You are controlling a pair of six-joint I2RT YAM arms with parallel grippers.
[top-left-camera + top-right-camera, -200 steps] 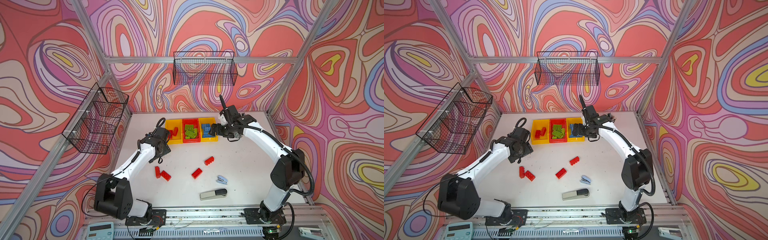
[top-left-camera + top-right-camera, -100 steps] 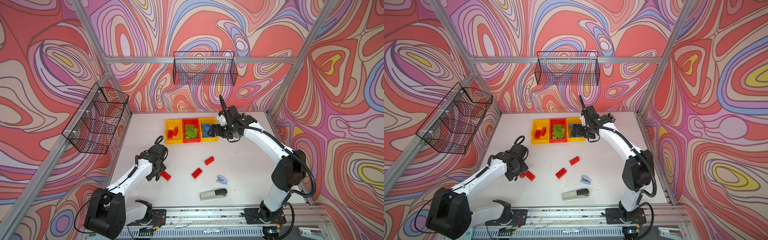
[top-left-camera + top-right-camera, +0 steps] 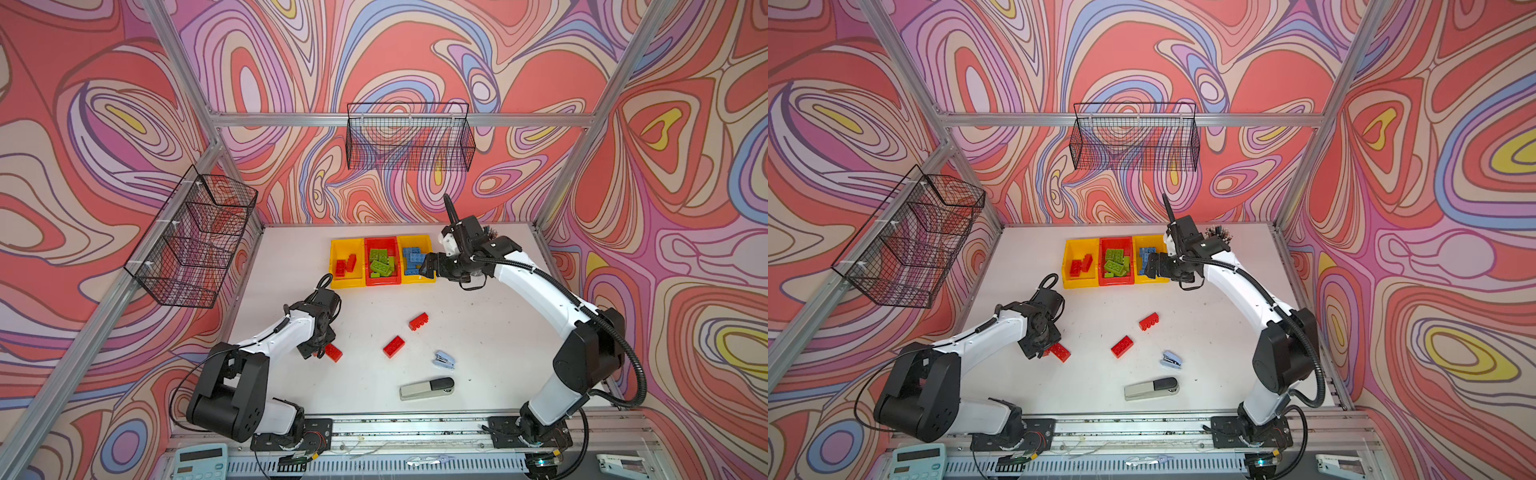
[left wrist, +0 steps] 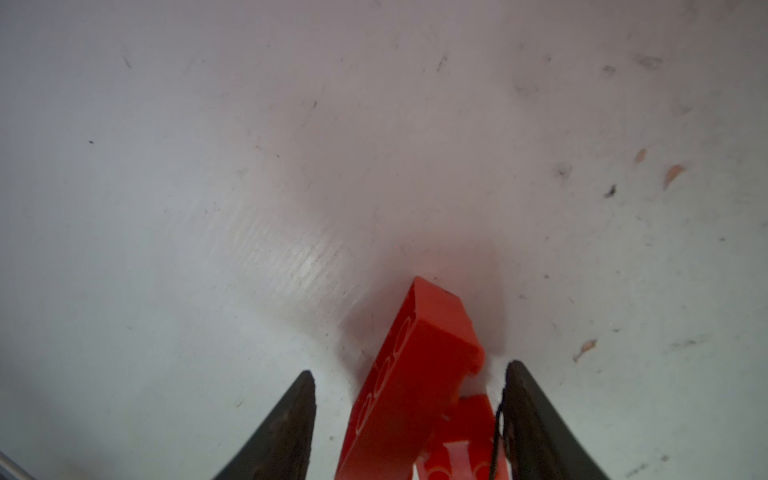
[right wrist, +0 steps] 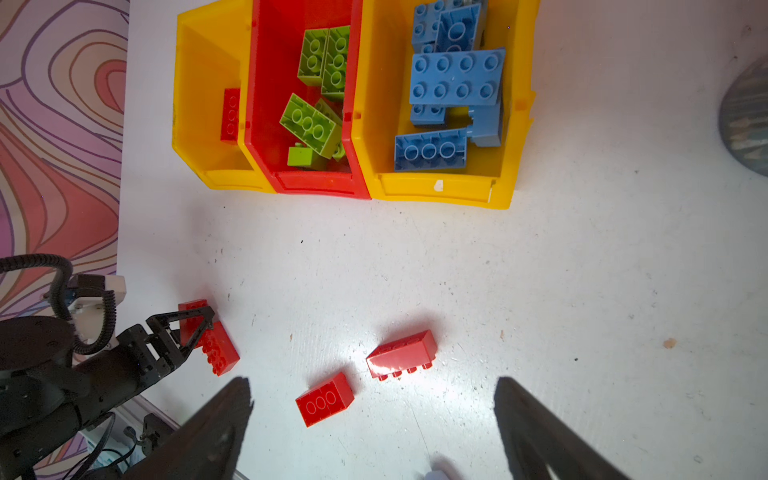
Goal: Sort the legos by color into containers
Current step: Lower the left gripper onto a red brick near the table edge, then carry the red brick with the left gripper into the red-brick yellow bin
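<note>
Left of centre in both top views, your left gripper [image 3: 320,353] straddles a red lego [image 4: 432,324], unclamped; right gripper [image 5: 372,381] gapes wide.

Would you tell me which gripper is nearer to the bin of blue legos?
Right. The right gripper hovers beside the bin; the left gripper is at a red lego, far in front.

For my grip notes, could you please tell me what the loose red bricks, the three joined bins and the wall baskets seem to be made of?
Red bricks: probably hard moulded plastic, glossy; one shows a bright glare on its side.
Bins: likely plastic too, smooth with a soft sheen on thin moulded walls.
Wall baskets: apparently black-coated metal wire, a thin see-through grid.
</note>
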